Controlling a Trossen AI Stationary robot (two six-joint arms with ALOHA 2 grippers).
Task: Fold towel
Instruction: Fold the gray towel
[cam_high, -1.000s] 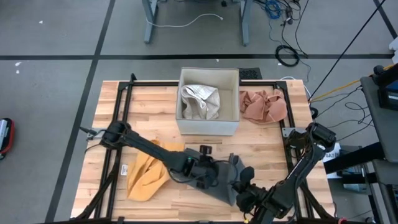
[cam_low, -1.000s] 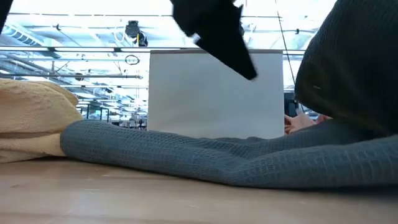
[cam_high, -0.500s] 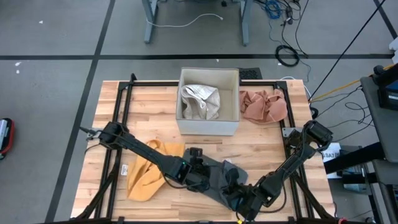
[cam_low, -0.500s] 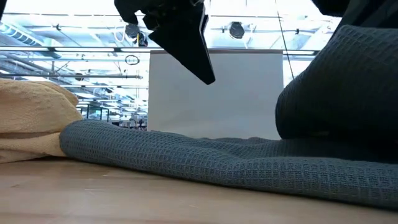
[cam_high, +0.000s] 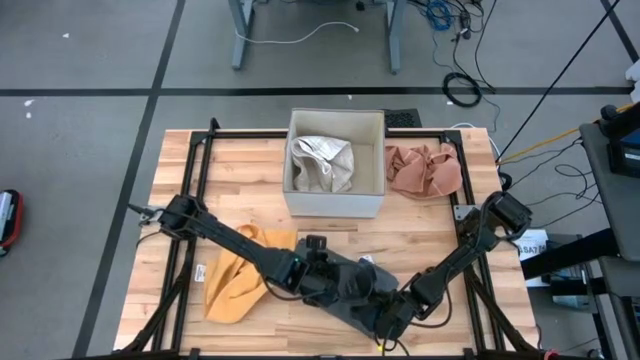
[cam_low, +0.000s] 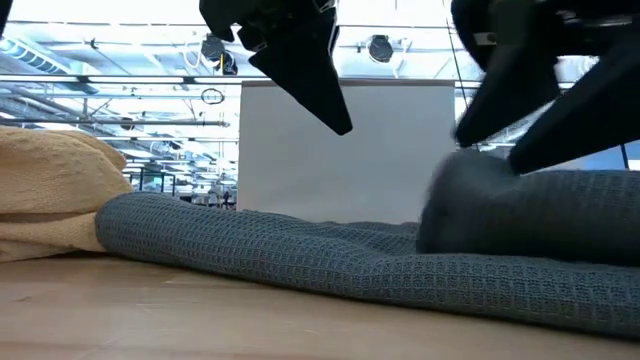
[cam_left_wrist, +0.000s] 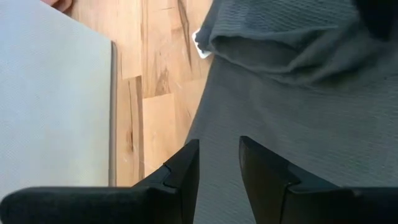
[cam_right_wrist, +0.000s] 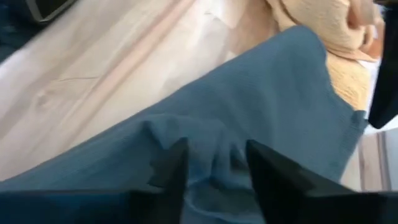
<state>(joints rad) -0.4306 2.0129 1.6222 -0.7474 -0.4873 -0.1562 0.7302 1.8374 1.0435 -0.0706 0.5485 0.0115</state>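
Grey waffle towel (cam_high: 352, 288) flat on the wooden table (cam_high: 255, 170), front centre, one edge bunched up. Left gripper (cam_left_wrist: 217, 163) well above the cloth, fingers a narrow gap apart, gripping nothing. Right gripper (cam_right_wrist: 211, 163) low over the bunched edge, fingers parted, nothing pinched. Yellow towel (cam_high: 236, 280) touching on the left. White box (cam_high: 336, 153) behind, holding a pale cloth (cam_high: 322, 164); pink cloth (cam_high: 424, 170) beside it.

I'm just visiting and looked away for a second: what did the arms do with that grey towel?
The right gripper carried its lifted edge leftward over the grey towel, then opened and let go. The left gripper shifted slightly left, then stayed. Yellow towel, box and pink cloth unchanged.
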